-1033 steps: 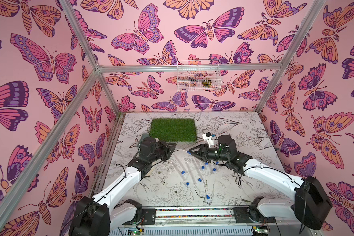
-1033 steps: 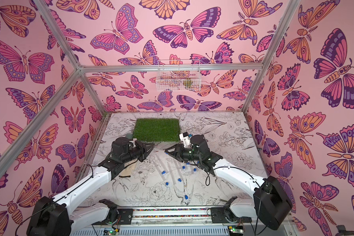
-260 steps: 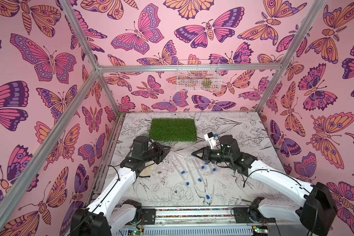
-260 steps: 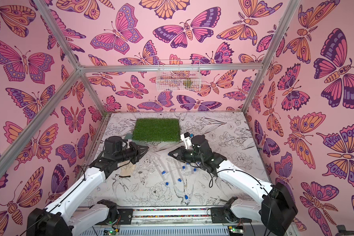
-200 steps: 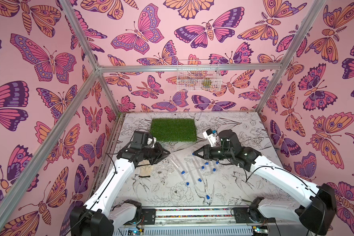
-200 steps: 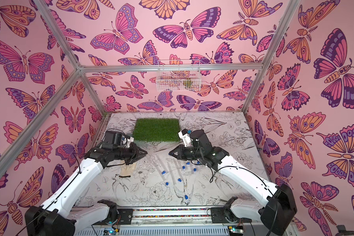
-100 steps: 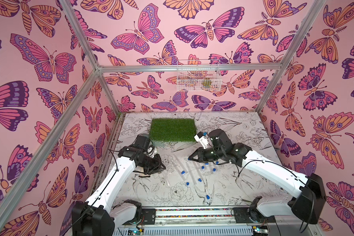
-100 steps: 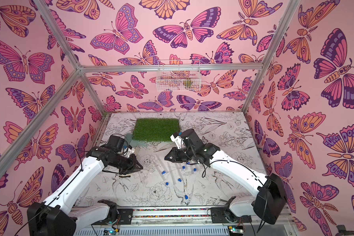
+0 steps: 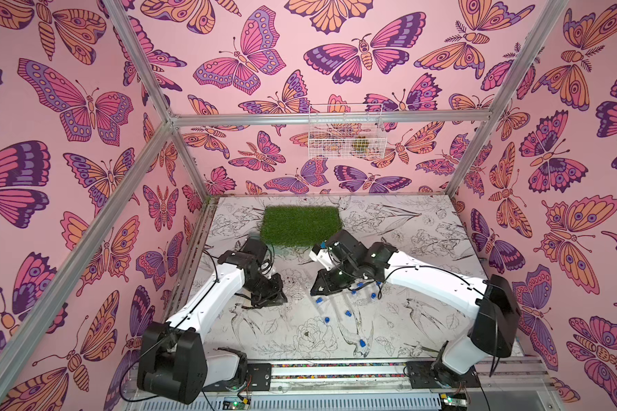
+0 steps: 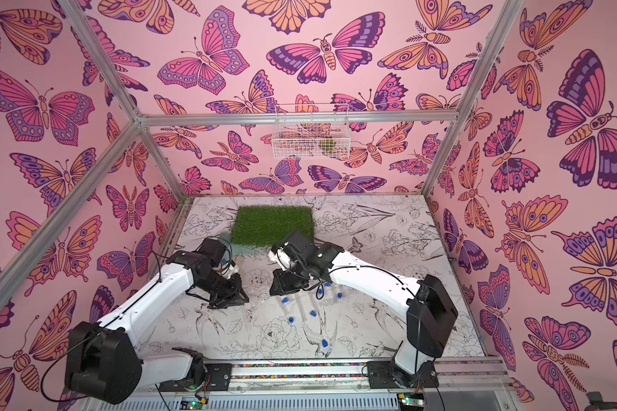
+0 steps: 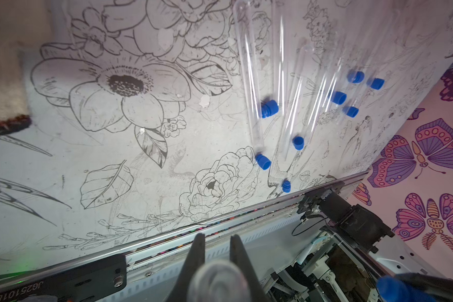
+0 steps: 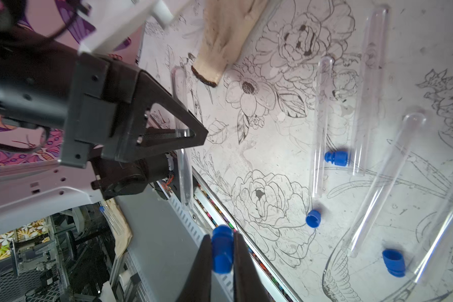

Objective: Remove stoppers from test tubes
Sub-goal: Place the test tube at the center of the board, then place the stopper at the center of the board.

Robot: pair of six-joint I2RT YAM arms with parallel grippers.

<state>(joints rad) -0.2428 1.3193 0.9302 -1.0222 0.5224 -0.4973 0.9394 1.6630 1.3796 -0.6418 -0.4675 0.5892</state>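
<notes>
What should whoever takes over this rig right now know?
Grippers: left gripper shut on an open tube; right gripper shut on a stopper, apart from that tube.
On the table: open tubes and loose stoppers lie scattered.
Done: every tube seen clearly is unplugged.
Left: set both down; check the blurred tubes for stoppers.

We see a table (image 9: 424, 249) covered with a white sheet of black line drawings of flowers, leaves and birds. A green grass mat (image 9: 301, 226) lies flat at its far end. Nearer the middle, clear tubes (image 12: 320, 125) lie on their sides, roughly side by side. Small blue stoppers (image 12: 313, 218) lie scattered loose among them and near their open ends. A beige pad (image 12: 225, 52) with a dark edge lies apart from them.
</notes>
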